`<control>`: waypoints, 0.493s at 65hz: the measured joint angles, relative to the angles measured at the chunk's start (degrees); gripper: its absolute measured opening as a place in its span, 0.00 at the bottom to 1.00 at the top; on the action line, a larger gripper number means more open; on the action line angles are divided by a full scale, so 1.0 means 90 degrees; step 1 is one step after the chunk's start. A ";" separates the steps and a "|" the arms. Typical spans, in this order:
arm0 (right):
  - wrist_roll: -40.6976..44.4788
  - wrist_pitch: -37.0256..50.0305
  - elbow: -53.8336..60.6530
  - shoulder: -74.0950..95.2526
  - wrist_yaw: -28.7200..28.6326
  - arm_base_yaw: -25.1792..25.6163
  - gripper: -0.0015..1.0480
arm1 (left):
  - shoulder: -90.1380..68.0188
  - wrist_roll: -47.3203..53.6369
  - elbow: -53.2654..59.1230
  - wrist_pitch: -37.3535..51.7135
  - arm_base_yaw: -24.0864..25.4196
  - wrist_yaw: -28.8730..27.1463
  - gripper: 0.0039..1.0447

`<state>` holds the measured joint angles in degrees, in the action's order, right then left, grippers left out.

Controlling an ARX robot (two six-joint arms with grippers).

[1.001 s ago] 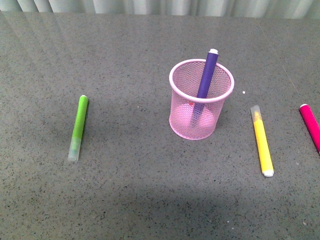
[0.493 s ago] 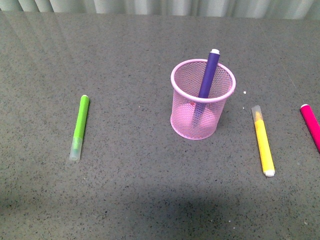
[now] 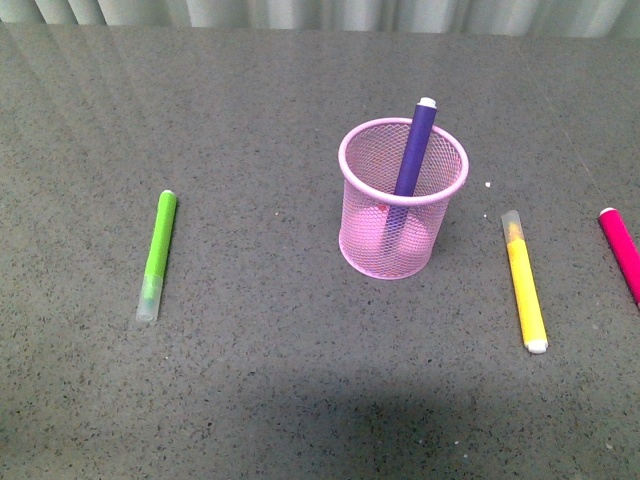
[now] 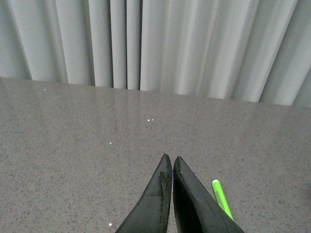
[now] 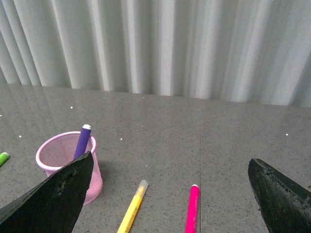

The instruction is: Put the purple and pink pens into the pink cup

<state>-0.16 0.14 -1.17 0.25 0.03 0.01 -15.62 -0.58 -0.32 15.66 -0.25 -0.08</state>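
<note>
Front view gives us the pink cup (image 3: pixel 365 240) near the middle of the table (image 3: pixel 300 390), a round, slightly tapered holder of fine wire mesh with a smooth rolled rim. The purple pen (image 3: pixel 417 140) stands inside it, leaning against the far rim, its white end plug poking up above the mesh. The pink pen (image 3: pixel 622 250) lies flat on the table at the right edge of the picture, well apart from the cup and partly cut off. Between them lies a yellow marker (image 3: pixel 524 285) with a clear cap, and well to the cup's left lies a lime green marker (image 3: pixel 157 255). The tabletop is dark grey, speckled like stone and faintly glossy. In the wrist views we see the left gripper (image 4: pixel 171 158) with its black tapered fingers pressed together on nothing, and the right gripper (image 5: pixel 170 160) with its fingers spread wide and empty. A pale pleated curtain (image 4: pixel 160 43) hangs behind the table.
</note>
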 joint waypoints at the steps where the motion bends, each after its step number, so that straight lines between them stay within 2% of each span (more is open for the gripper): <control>1: 0.0000 0.0000 0.0000 0.0000 0.0000 0.0000 0.93 | 0.0022 0.0000 0.0000 -0.0019 0.0000 0.0002 0.02; 23: 0.0000 0.0000 0.0000 0.0000 0.0000 0.0000 0.93 | 0.0624 0.0000 0.0000 -0.0622 0.0000 0.0005 0.02; 27: 0.0000 0.0000 0.0000 0.0000 -0.0002 0.0000 0.93 | 0.1209 0.0005 -0.0007 -0.1406 0.0002 0.0005 0.02; 32: 0.0000 0.0000 0.0000 0.0000 0.0000 0.0000 0.93 | 0.1588 0.0005 -0.0007 -0.1700 0.0000 0.0010 0.02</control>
<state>-0.16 0.14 -1.17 0.25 0.03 0.01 -1.32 -0.54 -0.38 0.36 -0.25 0.01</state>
